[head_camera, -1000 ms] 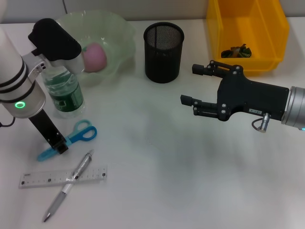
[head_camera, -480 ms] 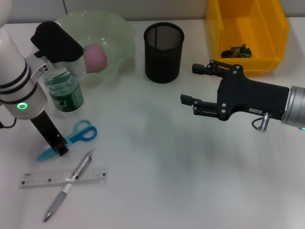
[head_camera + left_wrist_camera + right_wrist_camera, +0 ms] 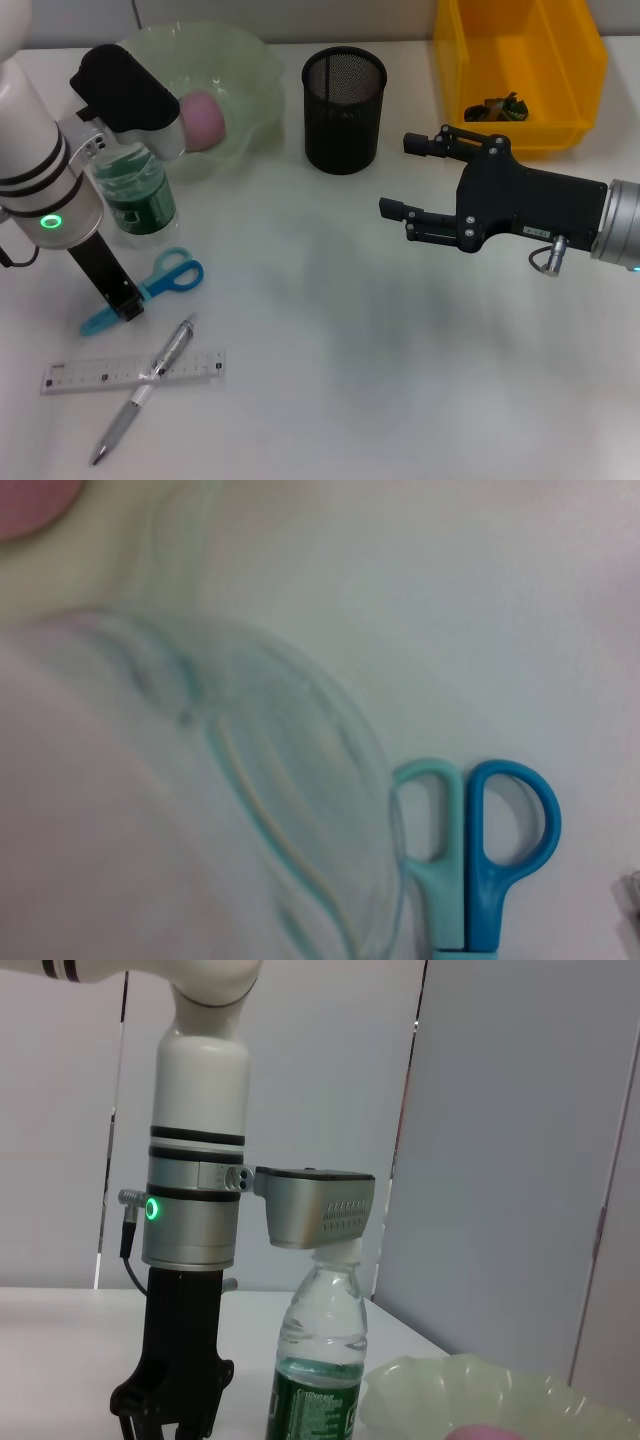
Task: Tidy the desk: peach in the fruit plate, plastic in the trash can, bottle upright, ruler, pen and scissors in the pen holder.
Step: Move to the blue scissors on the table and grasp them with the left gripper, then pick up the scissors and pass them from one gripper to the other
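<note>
The bottle [image 3: 136, 195] stood upright on the counter [image 3: 330, 340], just in front of the green fruit plate [image 3: 245, 75], and you could see it standing straight in the right wrist view too [image 3: 318, 1360]. The pink peach [image 3: 204, 120] lay in the fruit plate. Your left claw [image 3: 118, 305] pointed down at the counter just beside the bottle, with its tip over the scissors [image 3: 150, 288]. You could not tell if its fingers were apart or together, because only one dark finger showed from above and the other view cut them off.

The scissors lay flat on the counter near the foot of the bottle, and their two handle rings, one pale green and one blue, showed in the left wrist view [image 3: 478, 850]. The pen [image 3: 145, 385] lay across the ruler [image 3: 130, 372] closer to you, a bit apart from the scissors. The black mesh pen holder [image 3: 343, 95] stood upright in the middle, near the back of the counter. The yellow trash can [image 3: 520, 70] sat on the right with some crumpled plastic [image 3: 497, 106] inside.

Your right claw [image 3: 405, 178] hung over the counter on the right, with its fingers wide apart and nothing in them.
</note>
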You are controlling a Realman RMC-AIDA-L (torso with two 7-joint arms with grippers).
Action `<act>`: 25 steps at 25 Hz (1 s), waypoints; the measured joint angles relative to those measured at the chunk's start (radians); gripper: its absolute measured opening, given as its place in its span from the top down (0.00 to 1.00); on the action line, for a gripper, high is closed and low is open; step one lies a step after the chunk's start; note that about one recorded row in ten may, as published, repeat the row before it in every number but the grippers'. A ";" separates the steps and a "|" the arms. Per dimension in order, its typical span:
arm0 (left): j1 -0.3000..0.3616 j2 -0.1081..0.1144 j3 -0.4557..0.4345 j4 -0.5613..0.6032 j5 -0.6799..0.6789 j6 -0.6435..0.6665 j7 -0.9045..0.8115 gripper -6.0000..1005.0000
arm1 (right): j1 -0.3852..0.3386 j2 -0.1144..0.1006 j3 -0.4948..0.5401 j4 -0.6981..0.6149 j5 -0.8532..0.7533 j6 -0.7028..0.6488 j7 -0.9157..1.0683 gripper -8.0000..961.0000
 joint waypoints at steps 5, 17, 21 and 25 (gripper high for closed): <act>-0.001 -0.001 0.000 0.001 -0.003 0.000 -0.002 0.76 | 0.000 0.000 0.000 -0.001 0.000 0.000 0.000 0.23; 0.002 -0.003 0.004 0.021 -0.022 0.027 -0.001 0.76 | -0.005 -0.001 0.001 -0.001 0.002 0.001 0.000 0.23; 0.015 -0.003 0.015 0.067 -0.048 0.043 0.002 0.76 | -0.007 -0.002 0.002 0.001 0.010 0.001 0.000 0.23; 0.044 0.000 0.027 0.153 -0.109 0.080 0.019 0.76 | -0.010 -0.002 0.003 0.001 0.030 0.004 0.000 0.23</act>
